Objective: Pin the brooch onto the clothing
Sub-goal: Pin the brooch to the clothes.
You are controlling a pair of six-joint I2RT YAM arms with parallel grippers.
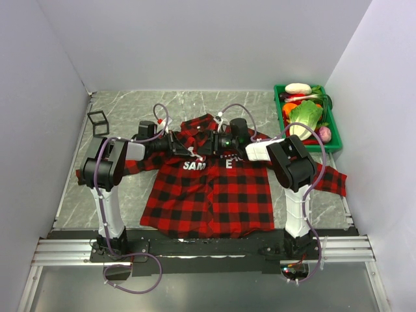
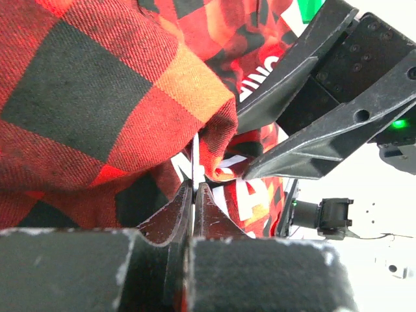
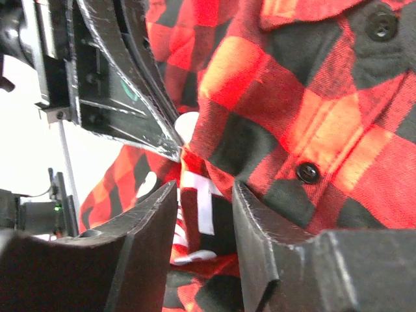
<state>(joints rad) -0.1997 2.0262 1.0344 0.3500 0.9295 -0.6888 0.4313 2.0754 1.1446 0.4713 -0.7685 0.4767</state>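
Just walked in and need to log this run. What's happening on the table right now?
Both arms meet over the chest of the plaid shirt. The left gripper is pinched shut on the brooch, by a raised fold of the shirt; the right gripper stands open beside that fold.

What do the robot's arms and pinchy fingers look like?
The left arm and right arm are chunky black blocks on white tube-shaped posts, with thin purple cables looping along them. The left gripper and right gripper each have two black, pointy wedge fingers with scuffed grey edges. A tiny green light glows on the right one.
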